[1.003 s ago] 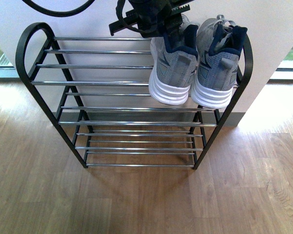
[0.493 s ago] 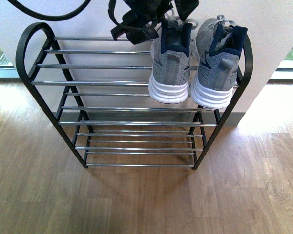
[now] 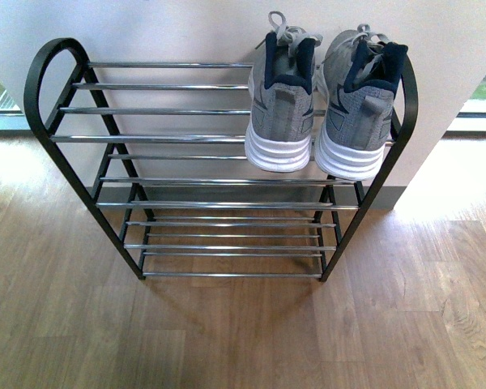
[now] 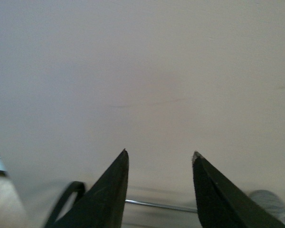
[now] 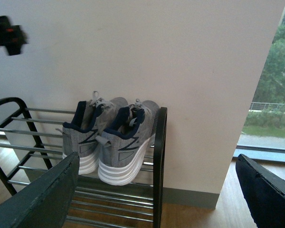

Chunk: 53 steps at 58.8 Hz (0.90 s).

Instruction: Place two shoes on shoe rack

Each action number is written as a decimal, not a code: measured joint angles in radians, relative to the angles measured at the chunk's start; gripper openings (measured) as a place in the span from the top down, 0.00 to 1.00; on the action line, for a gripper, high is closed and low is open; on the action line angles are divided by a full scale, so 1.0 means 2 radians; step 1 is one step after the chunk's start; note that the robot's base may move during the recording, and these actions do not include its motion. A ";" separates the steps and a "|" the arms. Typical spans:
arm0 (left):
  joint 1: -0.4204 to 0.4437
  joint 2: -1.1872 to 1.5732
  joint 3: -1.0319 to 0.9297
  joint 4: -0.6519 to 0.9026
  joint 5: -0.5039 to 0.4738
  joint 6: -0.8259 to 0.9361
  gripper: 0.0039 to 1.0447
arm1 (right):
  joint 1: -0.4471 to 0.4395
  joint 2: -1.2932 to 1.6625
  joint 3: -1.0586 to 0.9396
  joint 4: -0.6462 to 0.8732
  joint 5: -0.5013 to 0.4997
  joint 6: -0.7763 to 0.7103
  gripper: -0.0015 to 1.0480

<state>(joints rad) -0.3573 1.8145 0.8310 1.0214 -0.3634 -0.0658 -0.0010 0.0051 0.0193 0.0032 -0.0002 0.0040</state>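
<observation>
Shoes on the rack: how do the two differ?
The right shoe sits beside the rack's arch end; the left shoe sits inward of it. The right shoe's heel tab sticks out; the left shoe's does too. Both rest heels out on the top tier, grey with white soles.

Blurred shoe rack [image 4: 156, 204], shoe [image 4: 269, 197] cut off at edge

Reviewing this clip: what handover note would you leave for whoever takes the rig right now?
Left gripper: open, empty, pointing at the wall.
Right gripper: open, empty, apart from the shoes.
Shoes: inner shoe and outer shoe stand side by side on the top tier of the shoe rack, at its right end, heels toward the robot.
Done: both shoes are on the rack.
Left: nothing apparent; probably just park the arms.
</observation>
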 joint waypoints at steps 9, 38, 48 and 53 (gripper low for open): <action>0.027 -0.063 -0.102 0.027 0.030 0.018 0.91 | 0.000 0.000 0.000 0.000 0.000 0.000 0.09; 0.100 -0.221 -0.306 0.059 0.107 0.027 0.99 | 0.000 0.000 0.000 0.000 0.000 0.000 0.09; 0.118 -0.283 -0.340 0.031 0.121 0.027 0.99 | 0.000 0.000 0.000 0.000 0.000 0.000 0.09; 0.125 -0.316 -0.354 0.013 0.130 0.027 0.99 | 0.000 0.000 0.000 0.000 0.000 0.000 0.09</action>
<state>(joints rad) -0.1070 1.1831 0.1223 1.0473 -0.1032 -0.0113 -0.0010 0.0051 0.0193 0.0032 0.0002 0.0036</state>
